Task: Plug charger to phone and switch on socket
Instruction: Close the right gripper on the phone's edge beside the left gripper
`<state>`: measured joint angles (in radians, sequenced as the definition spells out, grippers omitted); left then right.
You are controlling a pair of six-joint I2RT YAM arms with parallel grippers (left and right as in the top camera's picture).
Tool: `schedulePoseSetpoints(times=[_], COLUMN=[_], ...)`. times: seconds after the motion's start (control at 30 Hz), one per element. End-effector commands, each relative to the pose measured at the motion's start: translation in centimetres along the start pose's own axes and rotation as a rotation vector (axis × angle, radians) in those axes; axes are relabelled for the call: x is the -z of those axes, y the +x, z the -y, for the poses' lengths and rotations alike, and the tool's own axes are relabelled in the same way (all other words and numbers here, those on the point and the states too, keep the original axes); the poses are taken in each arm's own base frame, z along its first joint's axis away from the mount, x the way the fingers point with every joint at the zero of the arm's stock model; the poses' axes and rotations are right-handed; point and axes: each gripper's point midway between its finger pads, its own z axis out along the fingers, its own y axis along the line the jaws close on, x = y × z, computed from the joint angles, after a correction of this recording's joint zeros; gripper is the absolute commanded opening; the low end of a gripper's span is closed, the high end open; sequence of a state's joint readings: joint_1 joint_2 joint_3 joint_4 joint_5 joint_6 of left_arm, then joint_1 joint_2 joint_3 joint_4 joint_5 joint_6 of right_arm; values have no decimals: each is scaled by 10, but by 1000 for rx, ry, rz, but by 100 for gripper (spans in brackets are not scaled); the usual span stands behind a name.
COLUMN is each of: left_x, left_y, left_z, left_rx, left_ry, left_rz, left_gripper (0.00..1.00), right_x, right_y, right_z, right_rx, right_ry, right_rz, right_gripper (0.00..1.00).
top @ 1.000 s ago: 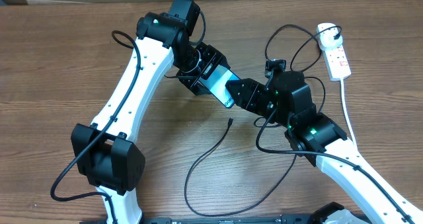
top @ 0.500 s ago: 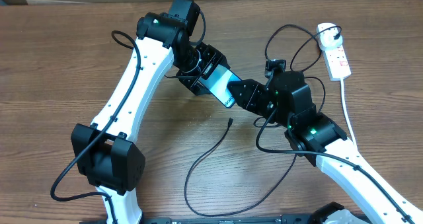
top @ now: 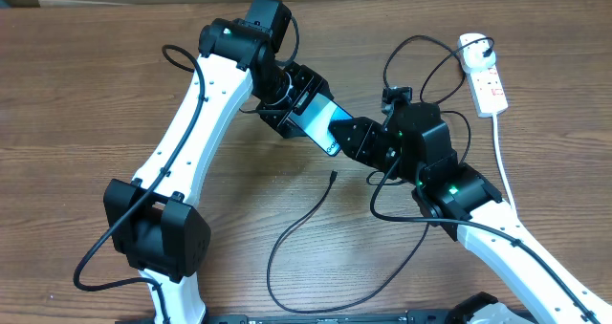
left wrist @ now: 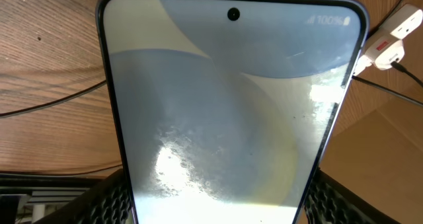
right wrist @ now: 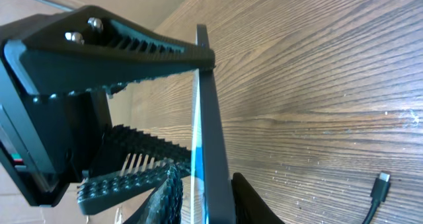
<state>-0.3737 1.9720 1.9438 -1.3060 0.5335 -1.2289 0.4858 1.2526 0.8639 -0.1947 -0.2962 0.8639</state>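
The phone, screen lit light blue, is held off the table between both arms. My left gripper is shut on its far end; the screen fills the left wrist view with my fingers on both side edges. My right gripper is closing on its near end; the right wrist view shows the phone edge-on between my fingers. The charger's black cable lies loose on the table, with its connector tip below the phone. The white socket strip lies at the far right.
A white charger sits in the strip's far end, and black cable loops run from it behind my right arm. The strip's thick white cord runs down the right side. The table is brown wood.
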Motion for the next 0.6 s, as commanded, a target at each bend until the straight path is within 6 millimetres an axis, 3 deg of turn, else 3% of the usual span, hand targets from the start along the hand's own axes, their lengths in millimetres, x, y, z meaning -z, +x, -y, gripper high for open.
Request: schedulePoseSetpoints(times=[0.0,0.57], left_x=[14,14], left_y=[10,10], left_z=[11,11], left_rx=[-25,-25], left_ry=[50,49], left_rz=[10,8], left_gripper=[71,72], right_x=[1,1], right_y=[-1,0], right_z=[-10,-10], right_rx=[8,7], right_ry=[-29,-28], right_rz=[-7,-8], right_gripper=[22,12])
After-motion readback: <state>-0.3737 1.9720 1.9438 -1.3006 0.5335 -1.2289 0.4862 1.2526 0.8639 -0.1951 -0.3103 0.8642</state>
